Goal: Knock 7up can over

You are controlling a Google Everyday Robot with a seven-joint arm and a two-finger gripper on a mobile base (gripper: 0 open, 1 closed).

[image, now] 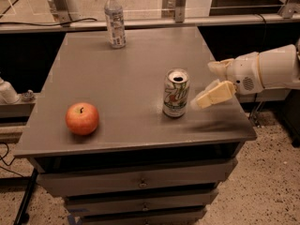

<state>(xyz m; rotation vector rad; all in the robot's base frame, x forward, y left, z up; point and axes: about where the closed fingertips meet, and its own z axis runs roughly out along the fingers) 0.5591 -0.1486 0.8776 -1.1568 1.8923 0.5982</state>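
The 7up can (176, 93) stands upright on the grey table (126, 69), right of centre and near the front. It is silver-white with green lettering and an open silver top. My gripper (204, 85) reaches in from the right at can height, just to the right of the can and a small gap away from it. Its two cream fingers (215, 94) are spread apart and hold nothing.
A red apple (82, 118) sits at the front left of the table. A clear plastic bottle (115, 18) with a white cap stands at the back left. The table's right edge lies under my arm. Drawers are below the tabletop.
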